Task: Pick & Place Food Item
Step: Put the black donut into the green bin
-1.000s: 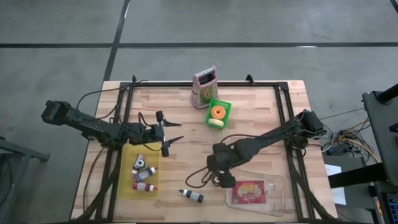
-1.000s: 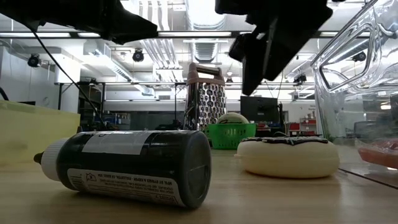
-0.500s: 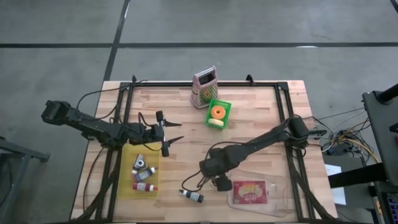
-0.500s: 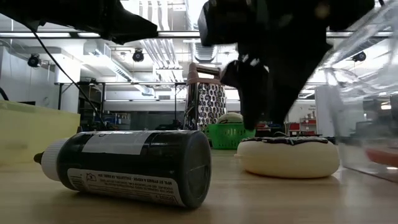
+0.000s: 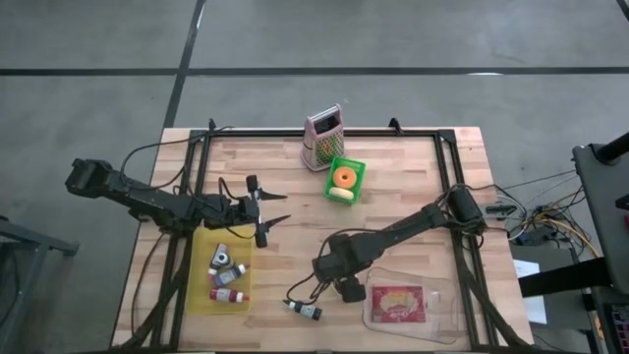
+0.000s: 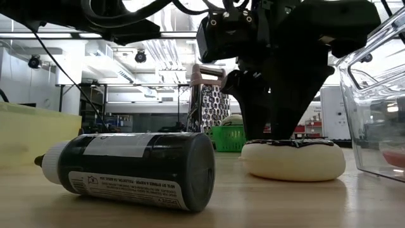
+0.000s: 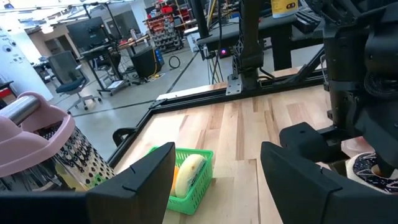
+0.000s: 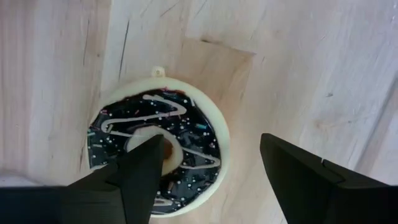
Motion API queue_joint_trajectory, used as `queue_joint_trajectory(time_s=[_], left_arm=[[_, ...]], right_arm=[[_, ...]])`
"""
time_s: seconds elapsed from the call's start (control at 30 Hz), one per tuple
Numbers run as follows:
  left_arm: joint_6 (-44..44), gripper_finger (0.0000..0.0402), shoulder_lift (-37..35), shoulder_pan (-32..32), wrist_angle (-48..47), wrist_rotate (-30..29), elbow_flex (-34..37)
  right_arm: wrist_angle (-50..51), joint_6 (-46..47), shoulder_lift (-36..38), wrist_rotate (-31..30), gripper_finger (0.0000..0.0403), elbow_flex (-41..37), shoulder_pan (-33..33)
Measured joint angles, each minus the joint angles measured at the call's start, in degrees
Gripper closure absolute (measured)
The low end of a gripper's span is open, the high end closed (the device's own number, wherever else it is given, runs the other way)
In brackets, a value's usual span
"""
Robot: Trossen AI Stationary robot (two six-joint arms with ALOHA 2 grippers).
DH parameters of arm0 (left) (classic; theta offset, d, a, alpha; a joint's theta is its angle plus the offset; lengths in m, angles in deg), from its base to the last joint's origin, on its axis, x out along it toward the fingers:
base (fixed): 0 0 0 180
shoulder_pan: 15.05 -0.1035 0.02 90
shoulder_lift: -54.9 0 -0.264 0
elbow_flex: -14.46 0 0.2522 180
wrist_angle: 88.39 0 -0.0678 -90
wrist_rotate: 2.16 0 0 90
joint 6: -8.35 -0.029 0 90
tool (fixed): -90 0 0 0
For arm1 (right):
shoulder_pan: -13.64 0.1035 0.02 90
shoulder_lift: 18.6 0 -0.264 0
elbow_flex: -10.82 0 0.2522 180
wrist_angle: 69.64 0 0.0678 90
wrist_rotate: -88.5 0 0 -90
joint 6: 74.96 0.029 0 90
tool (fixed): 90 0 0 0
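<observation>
Item, task: chocolate-iced doughnut (image 8: 158, 152), flat on the wooden surface (image 5: 393, 177), between the dark bottle (image 5: 304, 310) and the clear plastic container (image 5: 405, 305). We find the right gripper (image 8: 205, 177) directly above it, spread wide, one finger (image 8: 134, 180) over the doughnut, nothing held. Left gripper (image 5: 270, 220): spread wide, empty, beside the yellow tray (image 5: 203, 298) of small bottles. Also logged: green basket (image 5: 345, 180) with food, metal grater (image 5: 321, 137) just behind it.
</observation>
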State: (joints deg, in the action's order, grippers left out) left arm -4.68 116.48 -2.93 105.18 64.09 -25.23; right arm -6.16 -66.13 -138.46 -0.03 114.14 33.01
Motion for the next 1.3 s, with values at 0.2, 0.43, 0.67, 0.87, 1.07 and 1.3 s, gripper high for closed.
queue_joint_trajectory(time_s=[0.2,0.43,0.67,0.87,1.07,1.3], left_arm=[[0.0,0.0161,0.0,0.0,0.0,0.0,0.0],[0.0,0.0161,0.0,0.0,0.0,0.0,0.0],[0.0,0.0161,0.0,0.0,0.0,0.0,0.0],[0.0,0.0161,0.0,0.0,0.0,0.0,0.0],[0.0,0.016,0.0,0.0,0.0,0.0,0.0],[0.0,0.016,0.0,0.0,0.0,0.0,0.0]], right_arm=[[-0.2,-0.3,-0.2,0.0,0.0156,-0.1,0.1],[-0.7,-0.5,-0.2,-0.5,0.0201,-0.3,0.2],[-0.9,-1.0,-0.2,-0.3,0.0276,-0.7,0.4],[-1.0,-1.5,-0.2,-0.6,0.0366,-0.7,0.5],[-1.0,-1.5,-0.2,-3.0,0.0391,-0.7,0.6],[-1.1,-1.6,0.0,-5.7,0.0393,-0.7,0.6]])
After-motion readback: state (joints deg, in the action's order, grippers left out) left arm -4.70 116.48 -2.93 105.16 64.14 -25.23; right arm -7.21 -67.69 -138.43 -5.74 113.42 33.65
